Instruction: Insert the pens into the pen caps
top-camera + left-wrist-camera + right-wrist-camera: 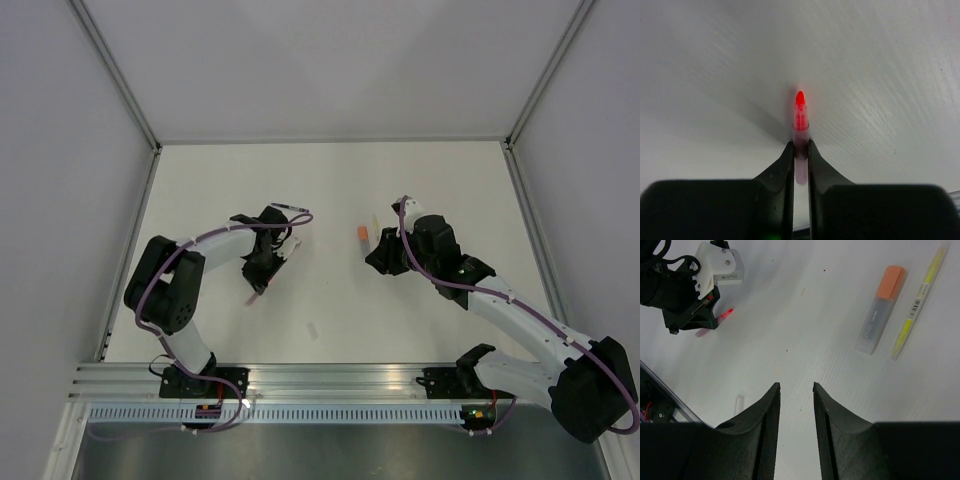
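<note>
no text can be read anywhere.

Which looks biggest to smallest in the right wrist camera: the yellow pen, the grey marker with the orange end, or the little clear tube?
1. yellow pen: longest, though thin.
2. grey marker with the orange end: shorter but much thicker, so a close call with the pen.
3. little clear tube: clearly smallest.

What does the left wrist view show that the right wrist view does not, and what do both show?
Only the left wrist view: the left gripper shut on the pale barrel of the red pen, tip pointing away. Only the right wrist view: the yellow pen and orange-ended grey marker lying side by side, and the open, empty right gripper. Both: the red pen in the left gripper, and the white table.
</note>
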Tool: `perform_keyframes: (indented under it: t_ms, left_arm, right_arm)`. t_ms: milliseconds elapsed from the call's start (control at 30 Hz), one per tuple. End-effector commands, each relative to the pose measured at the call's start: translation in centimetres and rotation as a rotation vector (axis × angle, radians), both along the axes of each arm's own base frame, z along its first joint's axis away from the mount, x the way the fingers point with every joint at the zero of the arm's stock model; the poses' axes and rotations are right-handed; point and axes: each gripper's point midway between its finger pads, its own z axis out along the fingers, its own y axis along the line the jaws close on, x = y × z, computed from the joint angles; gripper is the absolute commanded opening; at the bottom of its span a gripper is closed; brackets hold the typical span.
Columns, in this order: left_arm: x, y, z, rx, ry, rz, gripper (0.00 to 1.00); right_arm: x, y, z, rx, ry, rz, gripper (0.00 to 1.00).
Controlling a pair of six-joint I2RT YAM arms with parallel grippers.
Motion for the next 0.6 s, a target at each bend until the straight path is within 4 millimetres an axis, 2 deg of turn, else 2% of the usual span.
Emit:
perform_keyframes:
  t_ms: [0,33,133,233,333,367,400,467,500,533,567]
  left_arm:
    - [0.0,0.1,-1.9,0.02,0.024,-0.03,0.11]
    - [0.1,0.0,-1.8,0.015,0.016,-0.023,0.03]
    - [1.1,-0.7,-1.0,-0.014,-0.03,0.004,0.02]
    - [3.0,-2.6,1.5,-0.109,-0.121,0.053,0.02]
    - [4.7,-4.8,4.2,-0.225,-0.205,0.122,0.02]
    - [5.3,-5.5,6.0,-0.283,-0.252,0.132,0.02]
    - [6.2,-6.6,7.4,-0.35,-0.302,0.157,0.02]
    - [6.4,-8.8,10.2,-0.5,-0.334,0.202,0.02]
    - [6.2,-9.6,12.5,-0.586,-0.374,0.202,0.02]
    - [6.4,-11.5,14.8,-0.728,-0.388,0.215,0.02]
    - [6.0,-12.4,16.3,-0.809,-0.397,0.214,0.02]
  right_arm:
    - [0.3,0.2,1.3,0.034,-0.048,-0.005,0.38]
    - [0.2,0.3,1.4,0.037,-0.05,0.001,0.39]
    - [-0.1,0.4,1.8,0.053,-0.075,0.018,0.44]
    - [-0.3,0.4,2.3,0.072,-0.102,0.029,0.47]
    - [-0.9,1.4,2.8,0.111,-0.117,0.095,0.5]
    - [-1.5,2.5,3.8,0.163,-0.142,0.165,0.52]
    - [-1.9,3.0,4.0,0.186,-0.144,0.199,0.54]
    - [-2.7,4.2,4.8,0.228,-0.165,0.263,0.61]
    - [-3.2,4.7,4.9,0.24,-0.169,0.296,0.63]
    - [-3.3,5.1,4.9,0.244,-0.172,0.312,0.65]
    - [-3.5,5.7,5.4,0.259,-0.19,0.337,0.65]
